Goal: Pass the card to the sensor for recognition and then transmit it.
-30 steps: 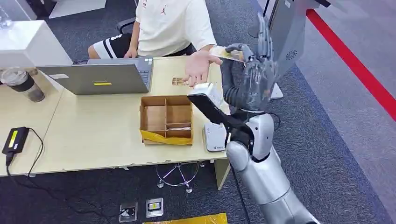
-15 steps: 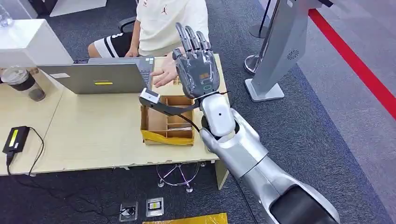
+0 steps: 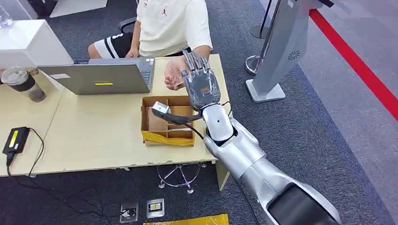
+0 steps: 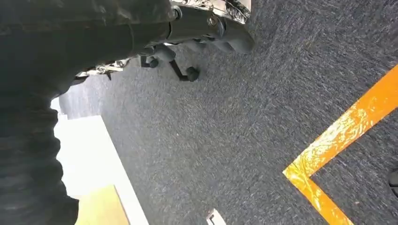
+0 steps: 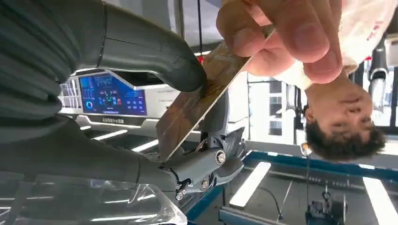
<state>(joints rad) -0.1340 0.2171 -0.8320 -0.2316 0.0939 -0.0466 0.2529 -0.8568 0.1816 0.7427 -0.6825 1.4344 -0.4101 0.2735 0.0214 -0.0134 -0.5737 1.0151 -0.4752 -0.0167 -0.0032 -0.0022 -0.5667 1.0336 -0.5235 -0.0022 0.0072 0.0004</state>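
Above the desk (image 3: 94,136), right hand (image 3: 201,84) fingers clamped on card (image 5: 197,101), person's hand (image 5: 281,35) gripping its far end.

Left wrist view looks down at a dark grey, finely textured carpet floor (image 4: 225,126). An orange-yellow glossy tape strip (image 4: 342,150) lies on the carpet and bends at a corner, one leg running toward the picture edge. A black swivel-chair base with small dark castor wheels (image 4: 190,72) stands on the carpet. A pale white flat panel (image 4: 89,159) adjoins a light wooden surface (image 4: 101,208). A small white object (image 4: 215,218) lies at the frame edge; too little visible to identify.
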